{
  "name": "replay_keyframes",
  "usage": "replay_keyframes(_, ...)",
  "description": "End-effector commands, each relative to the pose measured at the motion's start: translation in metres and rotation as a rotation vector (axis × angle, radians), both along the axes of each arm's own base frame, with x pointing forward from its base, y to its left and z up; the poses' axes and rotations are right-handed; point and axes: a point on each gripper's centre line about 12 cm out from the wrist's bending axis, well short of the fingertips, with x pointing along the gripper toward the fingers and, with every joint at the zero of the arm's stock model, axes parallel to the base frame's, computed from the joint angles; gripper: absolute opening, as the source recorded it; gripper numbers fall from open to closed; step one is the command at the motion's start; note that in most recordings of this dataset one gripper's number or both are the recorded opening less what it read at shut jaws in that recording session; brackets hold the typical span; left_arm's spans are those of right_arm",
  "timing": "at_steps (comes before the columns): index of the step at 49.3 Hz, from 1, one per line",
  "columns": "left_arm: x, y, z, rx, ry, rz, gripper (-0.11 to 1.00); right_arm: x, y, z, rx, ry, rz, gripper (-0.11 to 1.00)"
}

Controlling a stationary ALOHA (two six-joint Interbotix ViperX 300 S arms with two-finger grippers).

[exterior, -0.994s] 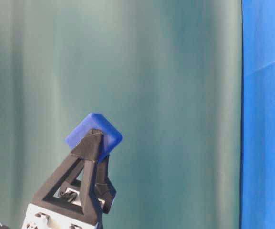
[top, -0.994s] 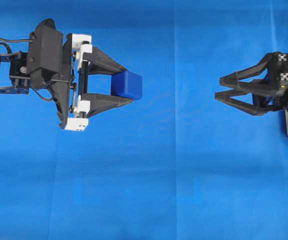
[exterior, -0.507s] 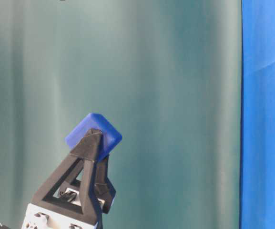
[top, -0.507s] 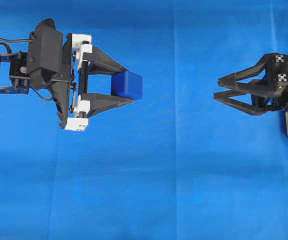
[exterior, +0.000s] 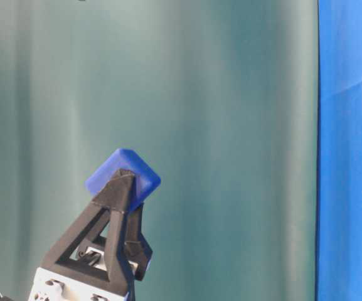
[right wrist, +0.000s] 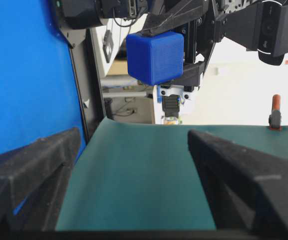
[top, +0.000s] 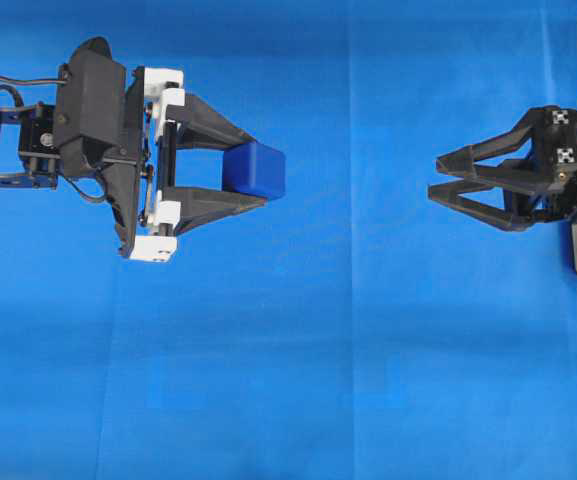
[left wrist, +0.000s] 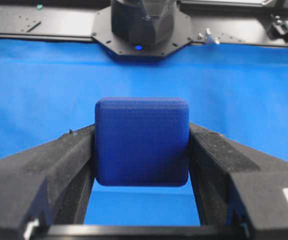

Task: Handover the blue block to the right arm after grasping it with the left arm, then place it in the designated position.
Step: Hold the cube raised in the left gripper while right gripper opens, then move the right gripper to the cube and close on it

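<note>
Nothing moved since a second ago: small dark-blue rounded cube (top: 254, 169) clamped in the jaws of the white-mounted black left gripper (top: 258, 168) above the blue cloth counter (top: 298, 360), all-black right gripper (top: 435, 177) well apart, jaws spread, empty.

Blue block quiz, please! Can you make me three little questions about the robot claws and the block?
1. True or false: the blue block lies flat on the blue cloth.
2. Which claw holds the block? A) the left claw B) the right claw C) neither
3. Fill in: the right claw's fingers are spread ____ with nothing between them.

Key:
1. False. The table-level view shows it lifted up, gripped between two fingers.
2. A. The left wrist view shows a finger pressed on each side of it.
3. Open. The right claw sits apart from the block, facing it across a gap.
</note>
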Motion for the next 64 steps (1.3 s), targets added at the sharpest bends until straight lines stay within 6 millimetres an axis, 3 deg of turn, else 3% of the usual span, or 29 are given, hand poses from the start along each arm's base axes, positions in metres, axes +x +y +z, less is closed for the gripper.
replay_keyframes(1, -0.002, -0.001, 0.014, 0.002, -0.044, -0.002, 0.49, 0.002, 0.0, 0.012, 0.003, -0.036, 0.002, 0.94)
replay_keyframes(40, -0.002, -0.001, 0.014, 0.003, -0.044, -0.002, 0.49, 0.006, 0.0, 0.015, 0.003, -0.036, 0.002, 0.94)
replay_keyframes(51, -0.002, -0.001, 0.014, 0.002, -0.043, -0.002, 0.48, 0.023, -0.001, 0.019, 0.004, -0.019, 0.002, 0.94)
replay_keyframes(64, -0.003, -0.001, 0.013, 0.002, -0.04, -0.002, 0.49, 0.061, -0.001, 0.024, 0.004, 0.013, 0.002, 0.94)
